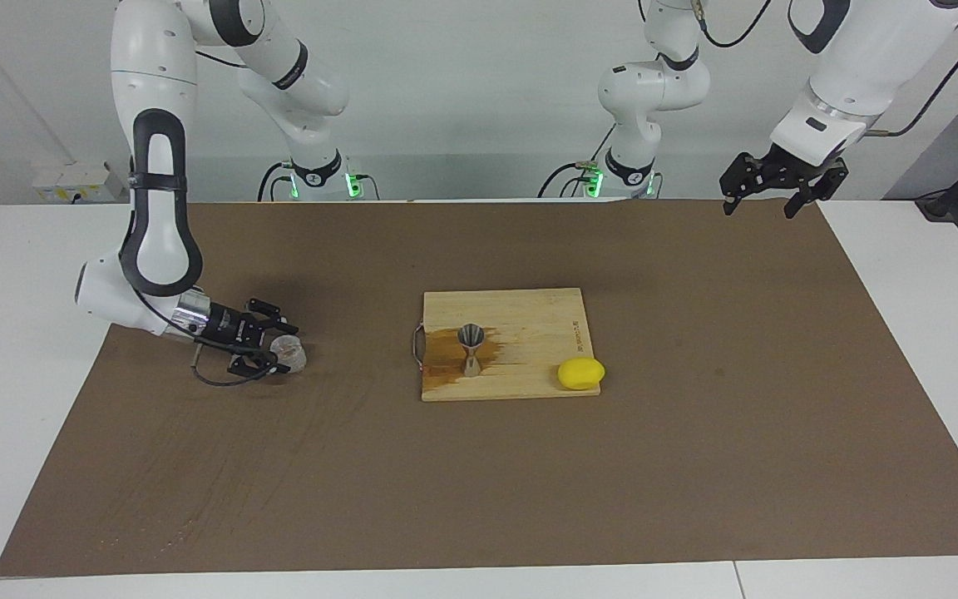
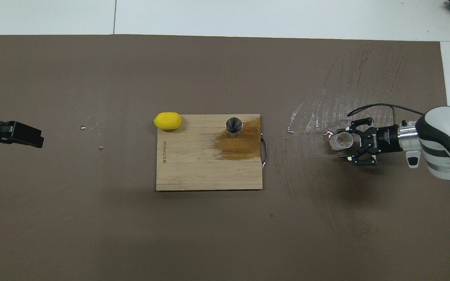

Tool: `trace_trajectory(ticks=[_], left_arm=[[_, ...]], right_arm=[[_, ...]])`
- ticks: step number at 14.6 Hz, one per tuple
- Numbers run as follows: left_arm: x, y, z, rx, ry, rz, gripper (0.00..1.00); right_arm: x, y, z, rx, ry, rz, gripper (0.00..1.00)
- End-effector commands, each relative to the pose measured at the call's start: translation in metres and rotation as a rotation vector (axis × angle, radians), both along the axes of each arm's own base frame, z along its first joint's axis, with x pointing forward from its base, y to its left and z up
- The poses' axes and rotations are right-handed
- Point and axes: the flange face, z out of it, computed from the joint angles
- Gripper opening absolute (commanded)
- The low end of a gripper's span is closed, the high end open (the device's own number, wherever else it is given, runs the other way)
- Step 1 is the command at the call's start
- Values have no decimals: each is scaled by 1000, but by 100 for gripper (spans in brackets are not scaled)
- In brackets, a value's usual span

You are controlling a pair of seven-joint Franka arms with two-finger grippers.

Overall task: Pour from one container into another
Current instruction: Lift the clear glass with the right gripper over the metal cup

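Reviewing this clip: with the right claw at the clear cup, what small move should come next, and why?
Probably finish closing the right claw on the clear plastic cup. Its fingers sit on either side of the cup, which stands on the brown mat, not lifted. The metal jigger waits upright on the cutting board. The left claw waits, open, over the mat's edge.
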Motion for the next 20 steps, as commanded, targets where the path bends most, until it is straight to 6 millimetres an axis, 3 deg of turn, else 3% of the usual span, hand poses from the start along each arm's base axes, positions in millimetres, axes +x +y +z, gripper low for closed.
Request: trace_trajectory(ticks=[1,2,3,6,7,9,13,20], left_arm=[[-6,3,1,0,8,-2,100],[-6,3,1,0,8,-1,100],[-6,3,1,0,8,-2,100],[-6,3,1,0,8,-2,100],[-6,3,2,0,7,-2,100],[-6,3,2,0,7,-1,100],[-7,3,1,0,10,-1,100],[-6,3,1,0,8,-2,100]], right_arm=[[-6,0,6,6,-38,-17,37],[-5,-1,7,5,-41,-19,11],[-4,-3,8,5,-44,-21,0],[6,-2,22,4,-64,-28,0],[9,6,29,-2,-67,-29,0],[21,42,62,-36,-77,-38,0],[38,124,104,-82,-62,-49,0],[61,229,162,-254,-49,-54,0]])
